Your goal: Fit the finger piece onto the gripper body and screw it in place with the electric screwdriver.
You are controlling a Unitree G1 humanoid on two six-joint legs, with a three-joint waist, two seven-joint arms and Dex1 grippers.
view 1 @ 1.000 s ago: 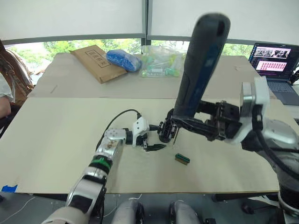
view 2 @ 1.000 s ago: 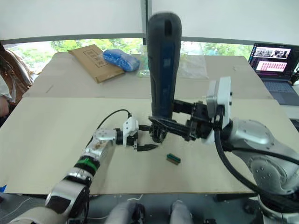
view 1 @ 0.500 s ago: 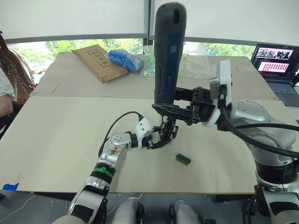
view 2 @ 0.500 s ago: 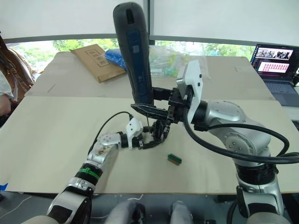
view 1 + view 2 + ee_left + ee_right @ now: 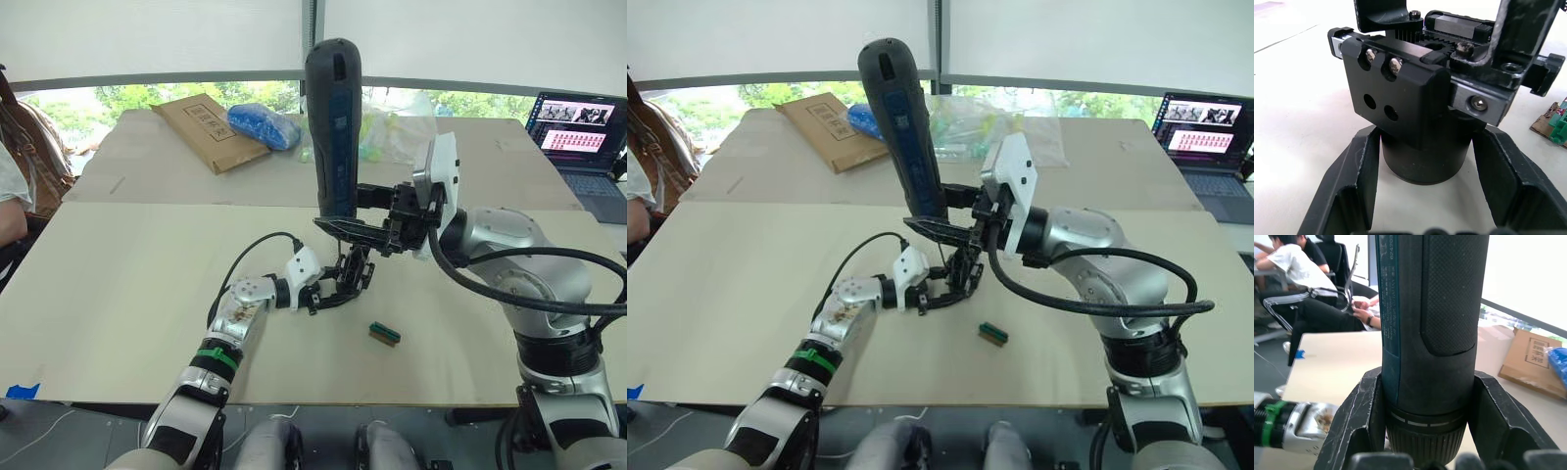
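Note:
The gripper body (image 5: 345, 277), a small black assembly with a round base (image 5: 1425, 164), stands on the table. My left gripper (image 5: 325, 294) is shut on that base, with a finger (image 5: 1354, 186) on each side. Above it the electric screwdriver (image 5: 333, 127) stands nearly upright, and my right gripper (image 5: 335, 223) is shut on its lower end (image 5: 1425, 382). Its thin bit (image 5: 942, 257) points down at the top of the gripper body. I cannot tell the finger piece apart from the assembly's black parts.
A small green block (image 5: 384, 334) lies on the table just right of the gripper body. At the back are a cardboard box (image 5: 206, 132), a blue bag (image 5: 260, 125) and clear plastic bags (image 5: 397, 132). A laptop (image 5: 578, 137) is far right. A person (image 5: 12, 186) sits at the left edge.
My right arm has swung the screwdriver leftward from a tilt to nearly upright over the gripper body. My left gripper has slid right and closed around the body's base.

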